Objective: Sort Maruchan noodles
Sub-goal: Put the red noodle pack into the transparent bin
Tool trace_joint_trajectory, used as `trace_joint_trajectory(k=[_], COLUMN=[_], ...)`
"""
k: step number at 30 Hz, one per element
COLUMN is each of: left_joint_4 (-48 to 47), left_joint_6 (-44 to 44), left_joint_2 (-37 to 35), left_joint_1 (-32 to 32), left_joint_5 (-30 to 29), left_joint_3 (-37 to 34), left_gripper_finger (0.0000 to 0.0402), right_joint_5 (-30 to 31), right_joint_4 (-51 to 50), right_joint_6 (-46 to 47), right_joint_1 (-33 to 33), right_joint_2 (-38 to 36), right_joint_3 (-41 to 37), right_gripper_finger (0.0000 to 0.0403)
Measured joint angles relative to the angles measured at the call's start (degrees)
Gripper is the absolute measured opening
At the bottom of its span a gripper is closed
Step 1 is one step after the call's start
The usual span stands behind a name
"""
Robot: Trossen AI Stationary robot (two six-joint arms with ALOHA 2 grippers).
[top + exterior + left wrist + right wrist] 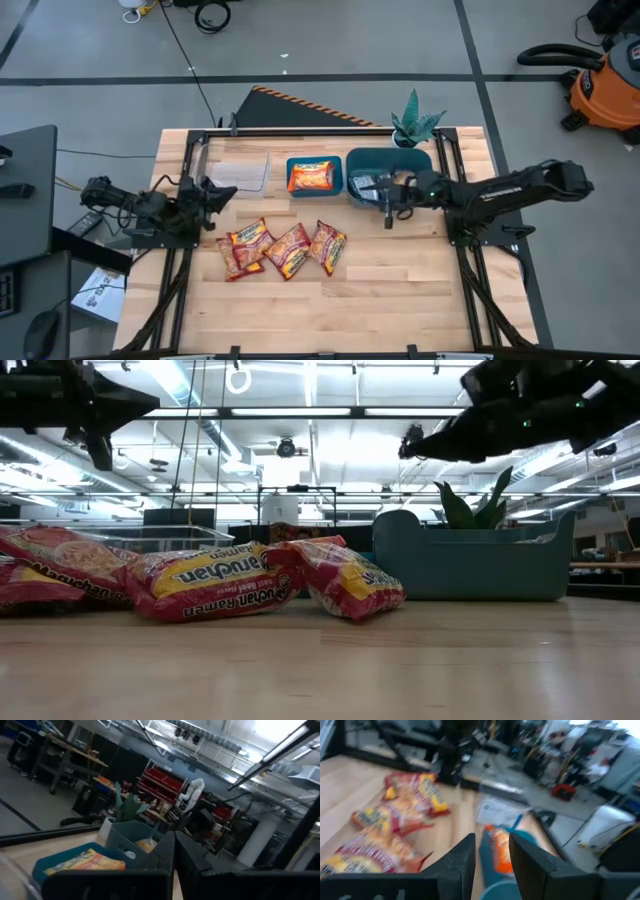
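Four red Maruchan packets [288, 249] lie flat side by side on the wooden table, also in the low view [210, 585] and the right wrist view [415, 795]. An orange packet [312, 177] lies in the small teal bin [293, 163]. The large teal bin [420, 160] holds pale packets [366, 184], partly hidden by my right arm. My right gripper [388, 205] hangs open and empty above that bin's near wall [470, 560], high off the table. My left gripper [222, 192] waits shut at the table's left, beside the clear tray [240, 172].
A potted plant [415, 125] stands at the far edge behind the large bin. The near half of the table [330, 310] is bare wood. Metal frame rails [470, 290] run along both sides.
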Motion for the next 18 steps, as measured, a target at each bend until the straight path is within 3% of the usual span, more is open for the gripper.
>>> trace_joint_trajectory(k=[5, 11, 14, 18], left_joint_4=[-0.4, -5.5, -16.1, -38.5], left_joint_6=[-4.4, -9.5, -10.6, -22.3], left_joint_2=[5.3, 18.5, 25.7, 34.9], left_joint_1=[1.4, 1.4, 0.8, 0.3], left_joint_5=[8.2, 14.7, 18.5, 19.2], left_joint_3=[0.6, 7.0, 13.5, 23.5], left_gripper_finger=[0.0016, 0.0016, 0.0019, 0.0047], right_joint_5=[0.6, 0.6, 0.6, 0.6], right_joint_4=[-0.4, -0.5, -0.6, -1.1], right_joint_6=[-0.5, -0.5, -0.5, -0.1], right_joint_1=[0.0, 0.0, 0.0, 0.0], right_joint_2=[-3.5, -3.9, -3.6, -3.5], right_joint_3=[-0.8, -0.8, -0.8, -0.8], right_gripper_finger=[0.0124, 0.0124, 0.0124, 0.0124])
